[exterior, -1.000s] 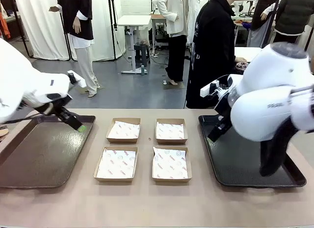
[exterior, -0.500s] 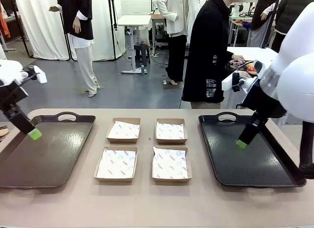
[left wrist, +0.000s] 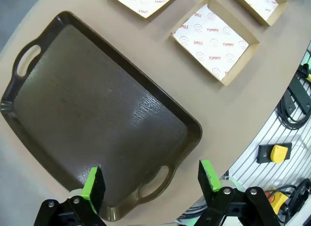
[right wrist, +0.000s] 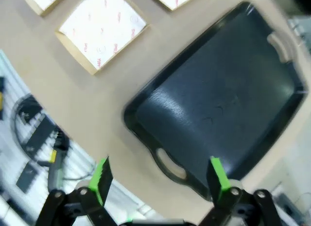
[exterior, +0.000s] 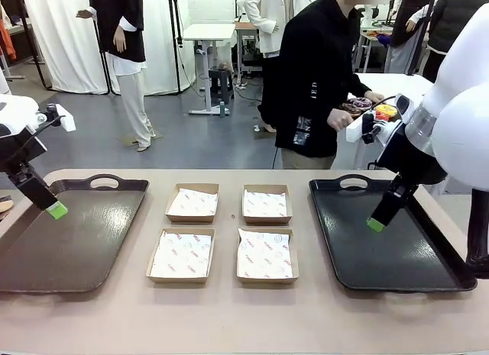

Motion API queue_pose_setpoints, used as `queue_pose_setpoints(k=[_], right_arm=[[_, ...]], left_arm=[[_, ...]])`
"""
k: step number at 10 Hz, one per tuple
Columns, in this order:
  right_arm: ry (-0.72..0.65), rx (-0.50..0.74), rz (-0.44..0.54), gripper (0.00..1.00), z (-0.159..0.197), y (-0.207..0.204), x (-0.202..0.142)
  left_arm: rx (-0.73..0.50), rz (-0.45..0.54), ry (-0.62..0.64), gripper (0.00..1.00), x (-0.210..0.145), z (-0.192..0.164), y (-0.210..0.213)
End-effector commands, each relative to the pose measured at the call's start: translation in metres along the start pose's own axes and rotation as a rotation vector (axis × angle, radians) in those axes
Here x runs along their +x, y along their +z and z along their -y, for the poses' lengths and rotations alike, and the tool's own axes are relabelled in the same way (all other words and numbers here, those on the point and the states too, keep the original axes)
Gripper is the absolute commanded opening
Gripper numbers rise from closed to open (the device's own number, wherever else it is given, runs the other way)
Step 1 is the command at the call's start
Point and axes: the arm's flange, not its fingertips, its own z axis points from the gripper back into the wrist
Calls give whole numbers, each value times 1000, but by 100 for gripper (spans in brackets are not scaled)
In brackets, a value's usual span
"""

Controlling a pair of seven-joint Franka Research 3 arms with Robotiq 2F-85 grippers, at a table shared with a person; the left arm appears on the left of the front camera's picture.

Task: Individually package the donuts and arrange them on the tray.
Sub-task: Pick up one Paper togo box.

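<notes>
Left gripper (left wrist: 153, 180) hung over one handle end of the left tray (left wrist: 97, 114), jaws spread wide, nothing between them. Right gripper (right wrist: 158, 177) hung over the right tray (right wrist: 218, 104), likewise wide and empty. Four paper-lined boxes (exterior: 192, 202) lay two-by-two between the trays, all unfilled. Donuts (exterior: 384, 111): apparently red, yellow and dark ones, off beyond the table's far right by the person's (exterior: 313, 72) hand (exterior: 339, 119). They were small and partly hidden.
</notes>
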Motion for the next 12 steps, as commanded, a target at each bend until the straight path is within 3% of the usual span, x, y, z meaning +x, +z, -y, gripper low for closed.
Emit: queue_pose_setpoints(k=[1, 2, 4, 7, 8, 10, 12], right_arm=[[-310, 394, 204, 100, 49, -4, -23], [-416, 502, 285, 100, 68, -9, -38], [-592, 715, 356, 100, 101, -27, -59], [-774, 847, 366, 100, 142, -36, -89], [-797, 880, 393, 100, 154, -33, -104], [-706, 904, 390, 100, 165, -20, -130], [-685, 905, 375, 100, 174, -8, -154]], left_arm=[[-286, 93, 146, 100, -11, -22, 5], [-457, 183, 245, 100, -24, -40, 6], [-669, 316, 417, 100, -47, -73, 3], [-803, 468, 631, 100, -91, -117, 3], [-825, 493, 680, 100, -108, -133, 1], [-903, 522, 775, 100, -144, -161, -14], [-969, 504, 749, 100, -174, -177, -18]])
